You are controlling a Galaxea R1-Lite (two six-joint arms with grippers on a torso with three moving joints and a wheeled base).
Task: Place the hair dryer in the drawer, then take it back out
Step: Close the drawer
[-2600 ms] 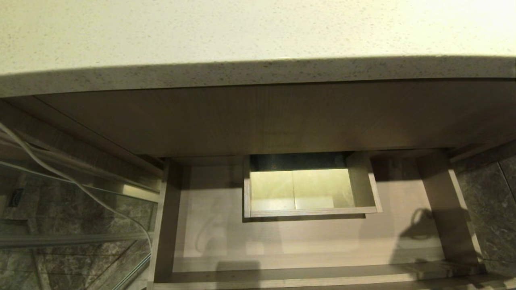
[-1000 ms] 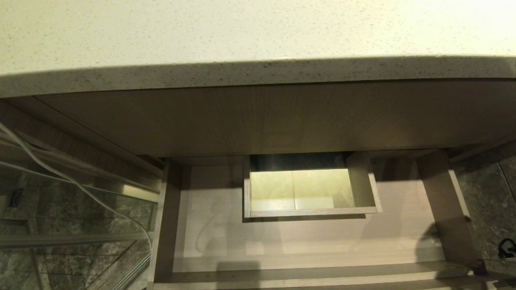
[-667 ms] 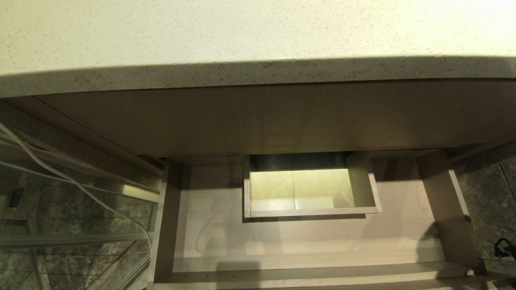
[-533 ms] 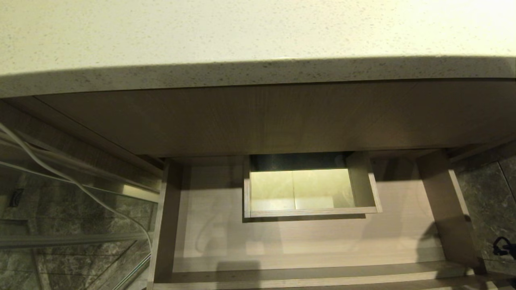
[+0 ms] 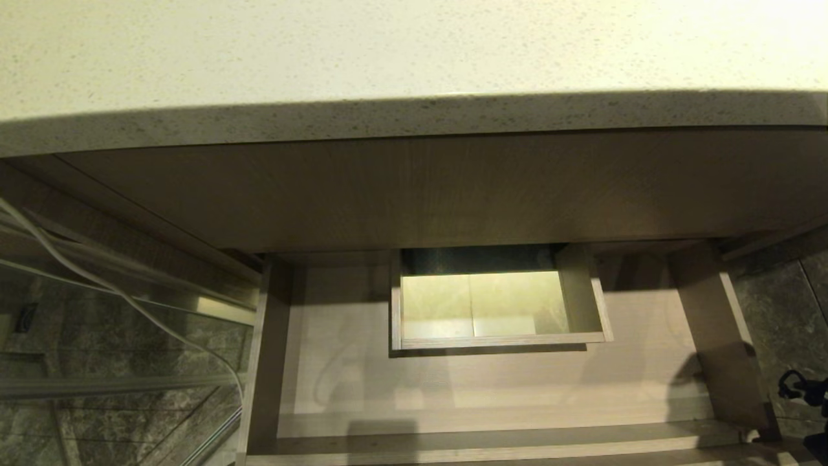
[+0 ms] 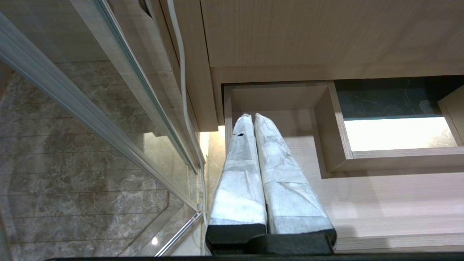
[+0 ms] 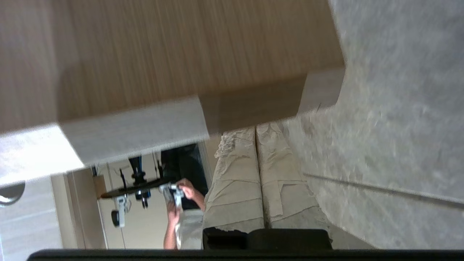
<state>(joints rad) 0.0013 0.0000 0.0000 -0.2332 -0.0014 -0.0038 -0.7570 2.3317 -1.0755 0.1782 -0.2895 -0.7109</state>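
Flanking drawer (image 5: 491, 388) rim: right gripper (image 7: 255, 128)

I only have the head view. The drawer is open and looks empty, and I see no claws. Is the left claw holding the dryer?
Observer: No. The left claw is shut with nothing in it, aimed at the drawer's left side.
Reviewer: And the right one?
Observer: The right claw is shut and empty too, beside a wood corner and grey stone.
Reviewer: Is the dryer anywhere?
Observer: It is in no view. The right wrist view does show a person's hand holding a small device in the background.
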